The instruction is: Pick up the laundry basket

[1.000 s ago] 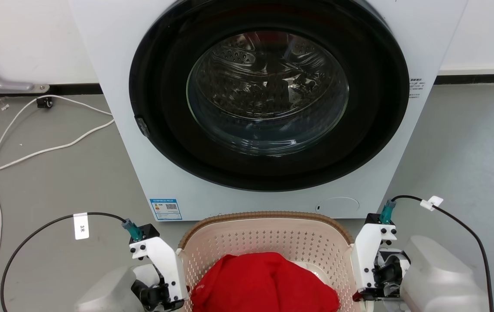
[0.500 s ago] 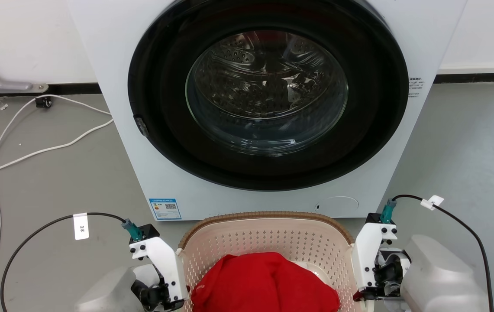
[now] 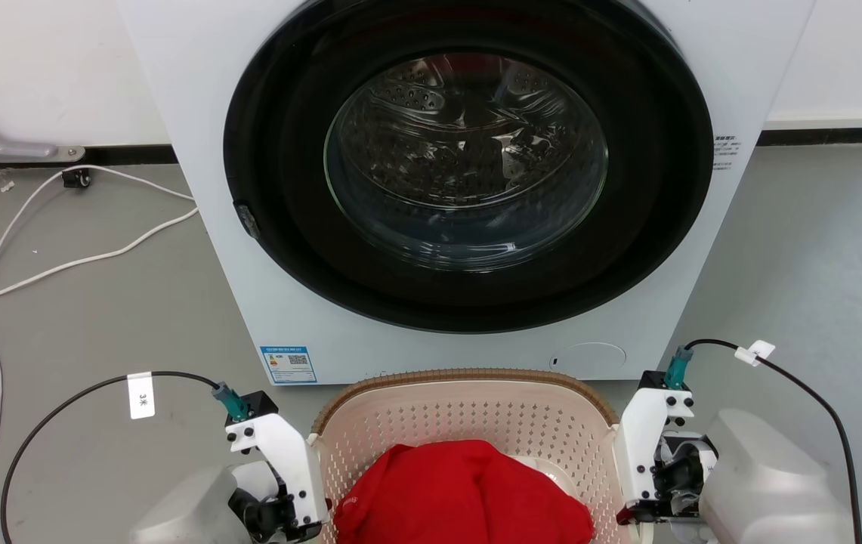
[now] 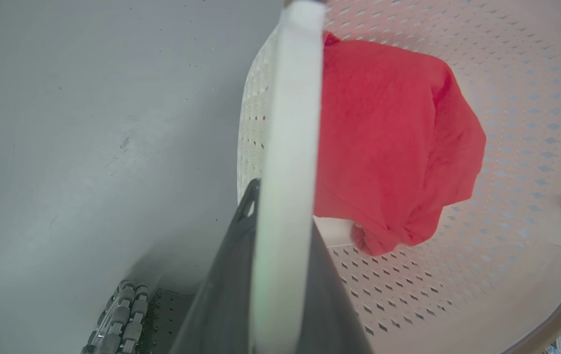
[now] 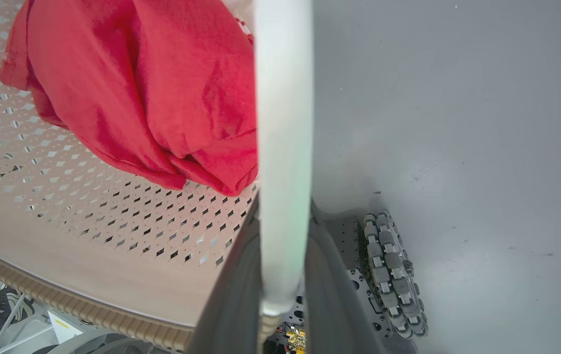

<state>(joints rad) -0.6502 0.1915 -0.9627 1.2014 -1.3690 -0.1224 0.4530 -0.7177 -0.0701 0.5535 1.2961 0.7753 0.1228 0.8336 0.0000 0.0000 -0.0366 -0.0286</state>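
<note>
The laundry basket (image 3: 468, 412) sits low in the head view, just before the washer (image 3: 468, 189) and between my two arms, with a red cloth (image 3: 468, 491) heaped inside; I judge it light, since it is thin perforated plastic with one soft garment in it; the walls should flex a little under a squeeze, and the smooth plastic could slide in a loose grip, so the stiffer side handles are the right places to hold, one per arm, lifted evenly so it stays level. The left end effector (image 4: 282, 216) is drawn in narrow, one dark finger on each face of the left handle (image 4: 295, 98); the right end effector (image 5: 282, 221) grips the right handle (image 5: 282, 98) the same way; whether the base has left the floor (image 3: 98, 317) I cannot tell, because the camera angles hide its underside.
</note>
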